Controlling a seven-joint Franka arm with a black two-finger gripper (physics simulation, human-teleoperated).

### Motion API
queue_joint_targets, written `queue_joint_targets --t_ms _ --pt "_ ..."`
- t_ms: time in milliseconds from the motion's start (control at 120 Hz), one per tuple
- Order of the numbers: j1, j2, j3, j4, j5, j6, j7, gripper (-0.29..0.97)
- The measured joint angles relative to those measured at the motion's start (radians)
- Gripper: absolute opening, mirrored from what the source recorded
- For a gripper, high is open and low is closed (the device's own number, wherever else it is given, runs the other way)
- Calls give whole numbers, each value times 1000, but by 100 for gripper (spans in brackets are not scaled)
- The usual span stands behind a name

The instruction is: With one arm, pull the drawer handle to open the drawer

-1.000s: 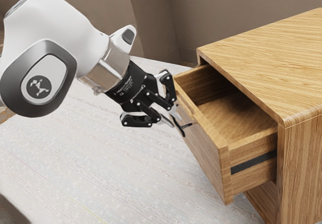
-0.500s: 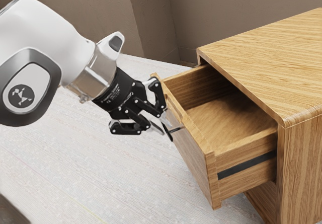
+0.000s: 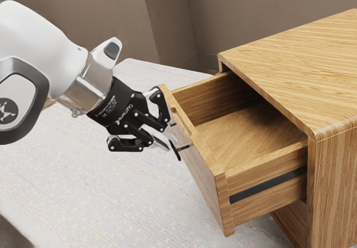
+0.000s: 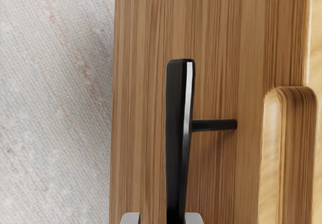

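You are drawing the drawer farther out of the cabinet: its front is sliding toward the exterior view's left, baring more of its inside. Your gripper, hooked on the handle, is backing leftward with it.

Drawer juts from cabinet, gripper on its handle.

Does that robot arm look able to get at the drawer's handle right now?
Probably yes: its end effector sits right at the black handle on the front of the open drawer, with nothing between them.
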Motion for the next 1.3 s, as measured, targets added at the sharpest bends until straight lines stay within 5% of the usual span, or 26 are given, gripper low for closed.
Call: queue_joint_targets --t_ms 1300 --pt "1 -154 43 -100 34 -70 -7 5"
